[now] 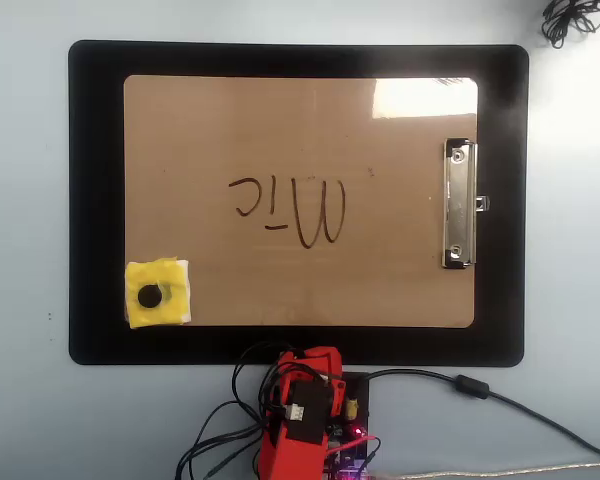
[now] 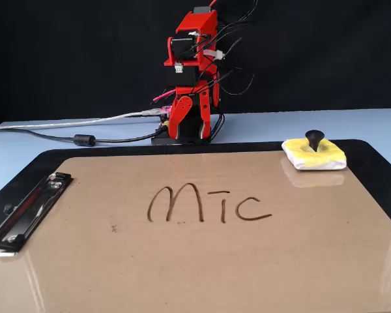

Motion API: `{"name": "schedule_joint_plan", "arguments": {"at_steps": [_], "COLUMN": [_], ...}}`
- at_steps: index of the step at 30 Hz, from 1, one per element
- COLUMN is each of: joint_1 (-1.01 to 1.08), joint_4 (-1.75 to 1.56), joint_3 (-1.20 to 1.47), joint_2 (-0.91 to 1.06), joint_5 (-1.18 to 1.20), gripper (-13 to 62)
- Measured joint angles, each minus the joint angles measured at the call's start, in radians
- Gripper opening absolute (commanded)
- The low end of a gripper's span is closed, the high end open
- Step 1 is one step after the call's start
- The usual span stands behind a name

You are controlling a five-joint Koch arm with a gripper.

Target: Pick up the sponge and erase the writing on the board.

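The yellow sponge [image 1: 158, 294] with its black knob lies on the board's lower left corner in the overhead view, and at the far right [image 2: 314, 154] in the fixed view. The writing [image 1: 292, 209] [image 2: 207, 203] sits mid-board in dark brown strokes. The tan board [image 1: 240, 120] [image 2: 182, 261] lies on a black mat. My red arm [image 1: 302, 412] is folded upright behind the mat, well away from the sponge. Its gripper [image 2: 191, 125] hangs down with the jaws close together and holds nothing.
The black mat [image 1: 95, 200] surrounds the board. A silver clip [image 1: 459, 204] [image 2: 27, 212] is on one short edge. Cables [image 1: 480, 390] [image 2: 85, 139] trail from the arm's base over the pale blue table. A black cable bundle [image 1: 572, 20] lies at the top right.
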Motion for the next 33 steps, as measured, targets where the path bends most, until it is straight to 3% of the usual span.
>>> {"name": "schedule_joint_plan", "arguments": {"at_steps": [12,16,19,23,28,33], "joint_1": [-0.014,-0.083,-0.264,-0.657,-1.108,-1.178], "joint_4": [0.000,0.072,0.086,-0.043,-0.597,-1.069], "joint_3": [-0.005,-0.239,-0.529,-0.568,-0.302,-0.094], "joint_2": [0.000,0.000,-0.003,-0.003,-0.040,-0.077], "joint_5": [0.000,0.006,0.003,-0.121,-0.584,-0.615], "gripper": [33.7,33.6,33.3,33.1,33.2,33.2]}}
